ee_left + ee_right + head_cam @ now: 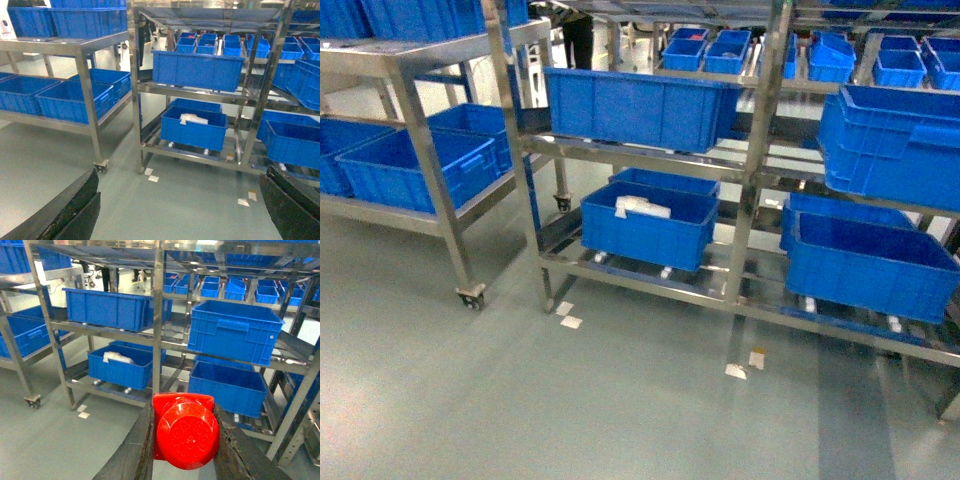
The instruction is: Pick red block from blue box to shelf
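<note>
The red block (187, 436) fills the bottom of the right wrist view, its round stud facing the camera. My right gripper (184, 409) is shut on it, with a dark finger pressed against each side. It hangs in the air in front of the steel shelf (158, 320). The same shelf (760, 150) stands across the head view, where neither gripper shows. In the left wrist view my left gripper (182, 200) is open and holds nothing, its fingers (75, 210) wide apart above the floor and facing the shelf (135, 100). Blue boxes are in view.
Blue ribbed crates (640, 105) sit on the shelf tiers. One low crate (648, 228) holds a white bag (642, 207). A second steel rack on castors (430, 150) stands to the left. Paper scraps (570, 321) lie on the grey floor by the shelf legs.
</note>
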